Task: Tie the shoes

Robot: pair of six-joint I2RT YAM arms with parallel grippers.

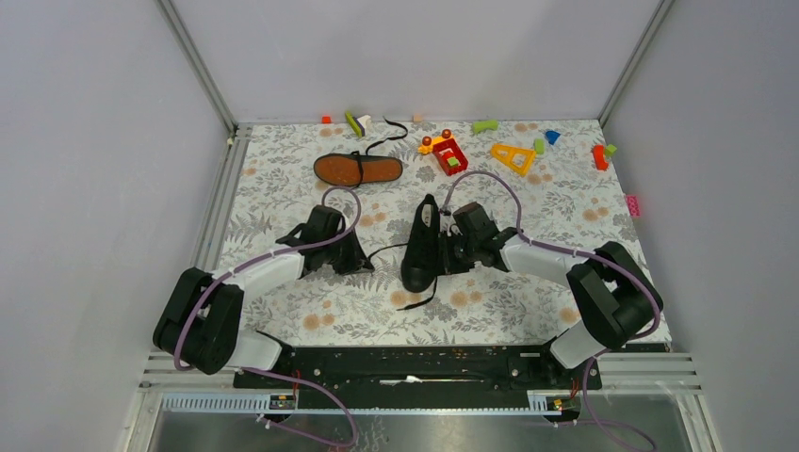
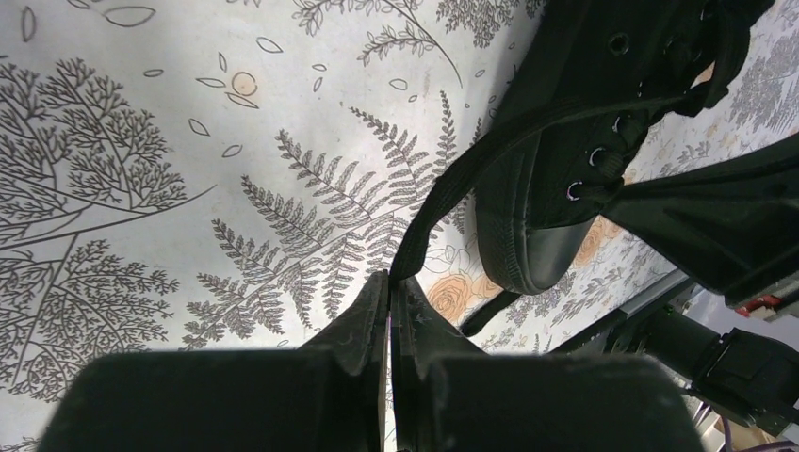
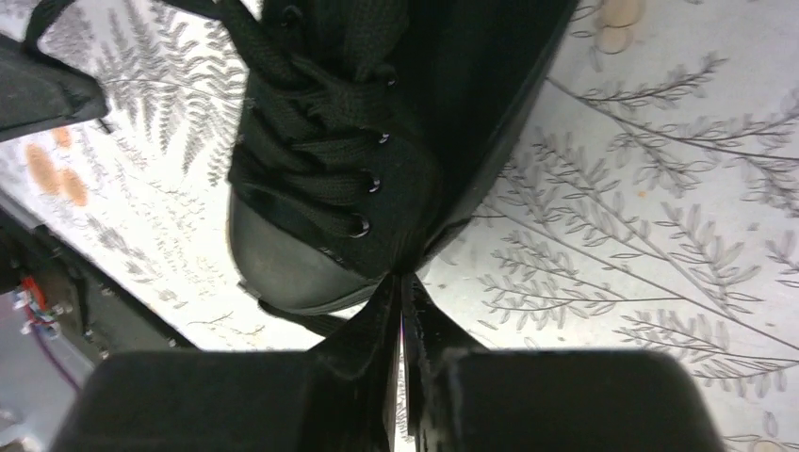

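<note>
Pinching the left lace [image 2: 443, 188] in my left end effector [image 2: 389, 280] and the right lace [image 3: 426, 245] in my right end effector [image 3: 402, 281], I should pull evenly toward nine and three o'clock.

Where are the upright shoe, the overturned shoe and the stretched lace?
upright shoe [image 1: 421, 250]: top view, black upper.
overturned shoe [image 1: 358, 169]: top view, orange-brown sole.
stretched lace [image 2: 438, 200]: left wrist view, mid-length.
</note>
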